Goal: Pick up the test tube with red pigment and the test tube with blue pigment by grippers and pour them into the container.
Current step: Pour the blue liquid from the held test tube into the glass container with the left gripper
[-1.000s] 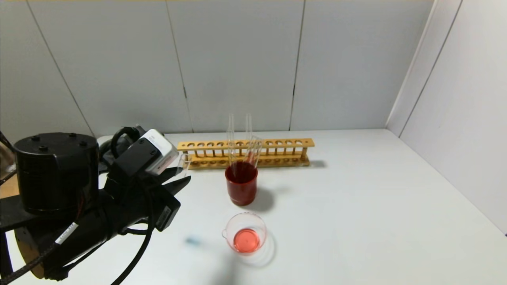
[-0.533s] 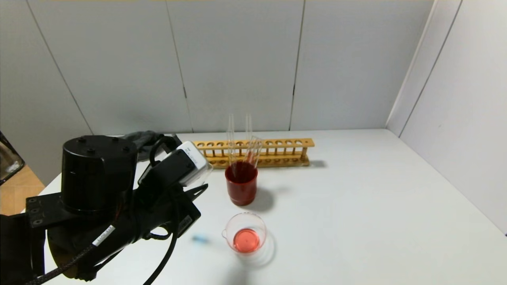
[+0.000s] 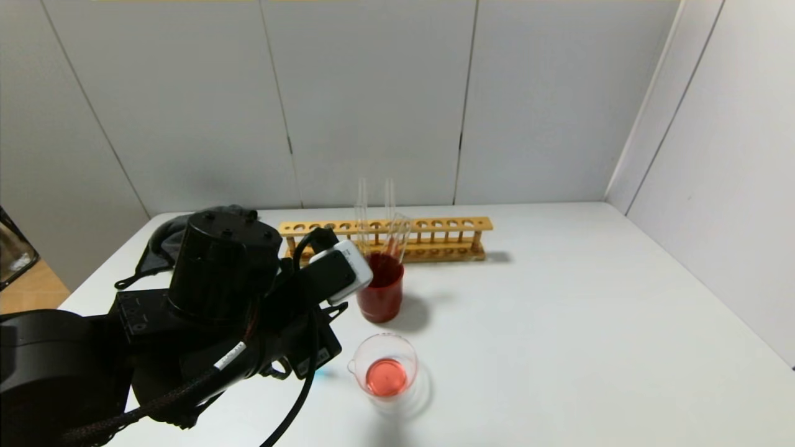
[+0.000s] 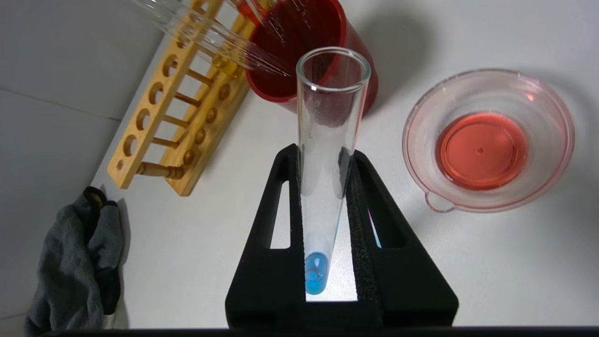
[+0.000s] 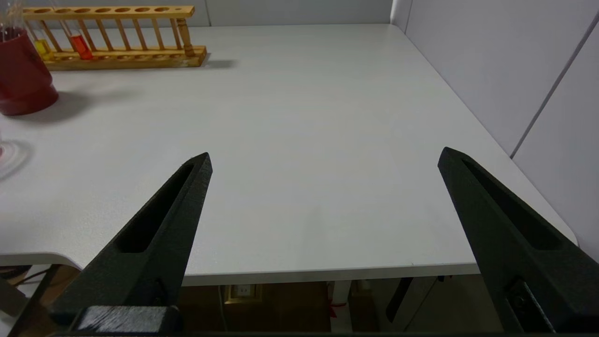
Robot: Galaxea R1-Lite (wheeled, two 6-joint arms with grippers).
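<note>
While it hangs over the table [image 3: 559, 323] at lower left of the head view, left tool [image 4: 327, 164]: clamped on the test tube with blue pigment [image 4: 327, 154], both pads against the glass.
Blue tube: short blue column at its rounded end between the pads, open mouth toward the red cup [image 4: 299, 47].
Right tool [image 5: 323, 164]: parked off the table's near edge, prongs spread wide apart, nothing between them.
Container [image 3: 385, 369]: lower centre of the head view, just beside the left tool, pink-red liquid in its bottom.
Red cup: behind the container, tubes leaning in it.
Wooden rack [image 3: 435, 239]: farthest back, along the wall.
Test tube with red pigment [image 5: 79, 44]: upper left of the right wrist view, by the rack, beside a yellow-liquid tube [image 5: 43, 47].
Grey cloth [image 4: 70, 276]: lower left of the left wrist view.
</note>
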